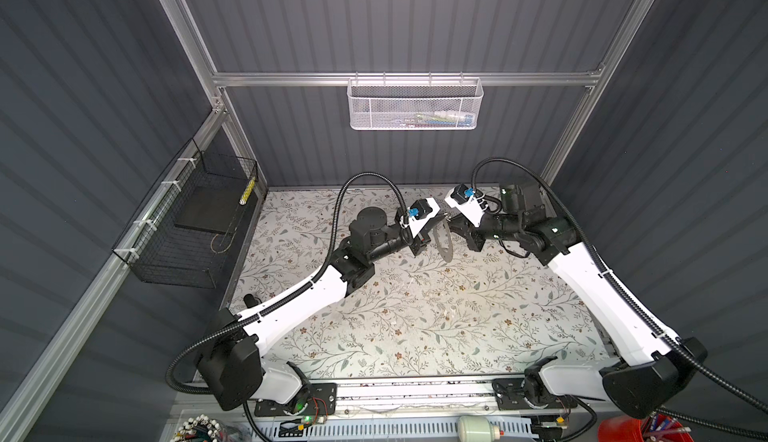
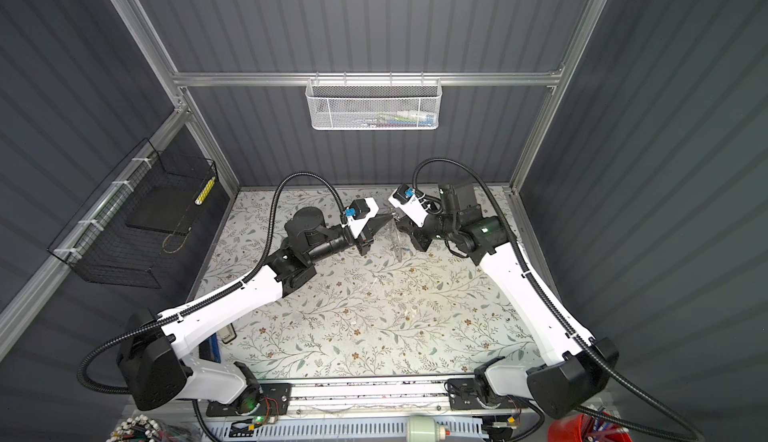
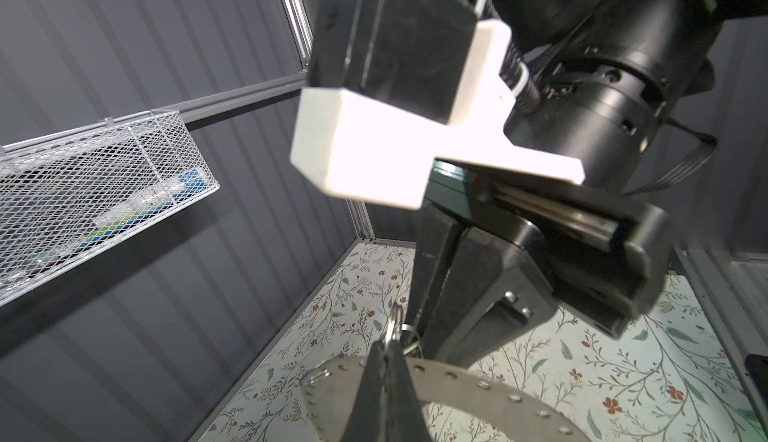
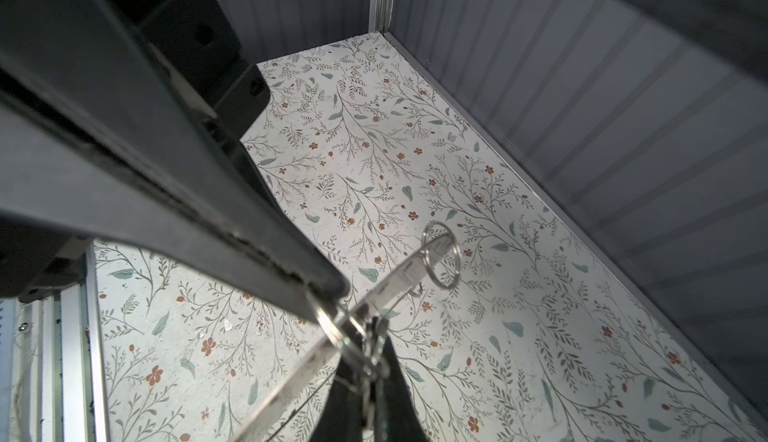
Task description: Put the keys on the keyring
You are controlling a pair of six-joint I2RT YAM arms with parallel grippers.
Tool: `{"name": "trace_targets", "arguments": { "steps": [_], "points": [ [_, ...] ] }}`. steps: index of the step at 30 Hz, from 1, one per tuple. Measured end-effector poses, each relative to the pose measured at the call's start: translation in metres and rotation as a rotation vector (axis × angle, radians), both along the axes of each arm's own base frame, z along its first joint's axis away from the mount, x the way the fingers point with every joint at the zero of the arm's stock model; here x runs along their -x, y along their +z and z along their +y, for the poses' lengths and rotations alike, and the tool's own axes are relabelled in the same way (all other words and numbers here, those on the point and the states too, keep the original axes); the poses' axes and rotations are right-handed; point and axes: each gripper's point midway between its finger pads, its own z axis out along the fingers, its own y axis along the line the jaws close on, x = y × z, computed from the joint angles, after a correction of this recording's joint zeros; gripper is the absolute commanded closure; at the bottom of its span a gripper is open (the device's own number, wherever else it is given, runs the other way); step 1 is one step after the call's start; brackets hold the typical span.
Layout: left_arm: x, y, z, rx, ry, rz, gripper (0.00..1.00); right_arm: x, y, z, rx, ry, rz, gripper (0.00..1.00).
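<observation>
Both arms meet in the air over the back middle of the floral table. My left gripper [image 3: 388, 348] is shut on a silver keyring [image 3: 394, 325], also seen in the right wrist view as the keyring [image 4: 332, 327]. My right gripper [image 4: 375, 327] faces it tip to tip and is shut on a small silver metal piece that looks like one of the keys [image 4: 370, 348], pressed against that ring. A curved silver plate [image 1: 444, 244] with holes along its edge hangs below both grippers. A second ring [image 4: 441, 257] sits at the plate's end.
A white mesh basket [image 1: 415, 107] hangs on the back rail. A black wire basket [image 1: 187, 227] is fixed to the left wall. The floral table top [image 1: 415, 327] lies below the arms, and a red bucket [image 1: 623, 431] stands at the front right.
</observation>
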Motion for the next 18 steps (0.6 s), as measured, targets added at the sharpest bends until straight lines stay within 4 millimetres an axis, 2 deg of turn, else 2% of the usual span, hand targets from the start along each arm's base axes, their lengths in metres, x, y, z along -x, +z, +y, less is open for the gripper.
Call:
{"name": "trace_targets", "arguments": {
  "steps": [8,18],
  "points": [
    [0.0001,-0.0041,0.0000,-0.014,0.000,0.009,1.00,-0.0012,-0.0038,0.0024,0.132,-0.033,-0.103,1.00],
    [-0.0002,0.0010,0.0001,0.004,0.002,-0.001,1.00,-0.0011,0.0040,0.0020,0.207,-0.074,-0.262,1.00]
  ]
}}
